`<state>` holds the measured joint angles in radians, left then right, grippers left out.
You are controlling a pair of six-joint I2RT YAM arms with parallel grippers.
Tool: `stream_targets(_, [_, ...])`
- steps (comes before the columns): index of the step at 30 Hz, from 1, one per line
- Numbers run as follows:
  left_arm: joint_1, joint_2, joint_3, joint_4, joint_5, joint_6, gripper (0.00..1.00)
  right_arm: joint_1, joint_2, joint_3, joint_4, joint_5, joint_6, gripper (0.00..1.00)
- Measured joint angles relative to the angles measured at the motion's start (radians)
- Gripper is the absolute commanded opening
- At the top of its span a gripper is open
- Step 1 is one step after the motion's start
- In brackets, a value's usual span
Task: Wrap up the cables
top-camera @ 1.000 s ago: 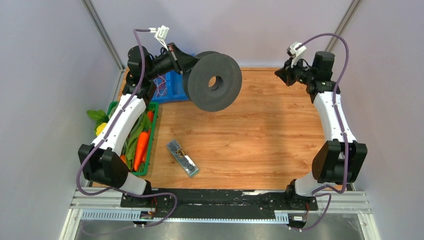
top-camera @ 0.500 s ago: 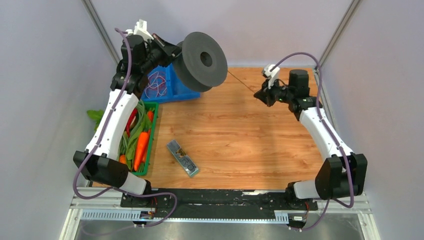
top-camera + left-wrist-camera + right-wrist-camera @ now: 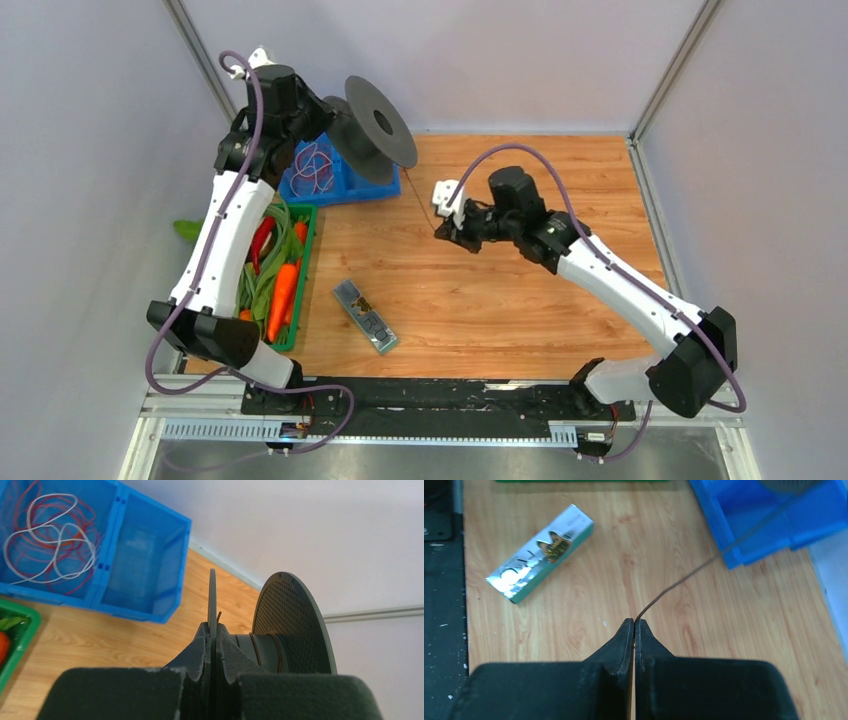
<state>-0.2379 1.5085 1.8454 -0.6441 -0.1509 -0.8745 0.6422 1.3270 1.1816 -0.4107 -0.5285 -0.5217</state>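
Observation:
A black spool (image 3: 377, 127) is held up in the air at the back left, seen at a slant in the top view. My left gripper (image 3: 212, 628) is shut on its near flange; the hub (image 3: 260, 650) carries a few turns of thin dark cable. The cable (image 3: 419, 201) runs taut from the spool down to my right gripper (image 3: 442, 232), which hangs over the middle of the table. In the right wrist view the right gripper (image 3: 634, 622) is shut on the cable (image 3: 694, 572), which stretches away toward the upper right.
A blue bin (image 3: 330, 197) with loose red and white wires stands at the back left under the spool. A green basket (image 3: 305, 270) of vegetables sits along the left edge. A silver and green packet (image 3: 365, 316) lies on the wooden table front left.
My right gripper has swung from the back right corner to the table's middle, drawing the cable with it. My left arm has turned the spool toward the back left.

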Motion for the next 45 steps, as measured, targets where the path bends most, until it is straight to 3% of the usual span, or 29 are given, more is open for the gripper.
stream_targets(7, [-0.061,0.035,0.000,-0.053,-0.069,0.074,0.00,0.192,0.012,0.134,-0.077,0.042,-0.117,0.00])
stream_targets(19, [-0.217,0.055,-0.048,-0.055,-0.138,0.253,0.00,0.195,0.069,0.389,-0.167,0.090,-0.285,0.00])
stream_targets(29, [-0.262,0.021,-0.292,0.118,0.079,0.404,0.00,0.076,0.129,0.457,-0.188,0.118,-0.320,0.00])
stream_targets(45, [-0.338,-0.221,-0.570,0.418,0.398,0.872,0.00,-0.001,0.144,0.504,-0.298,0.042,-0.370,0.00])
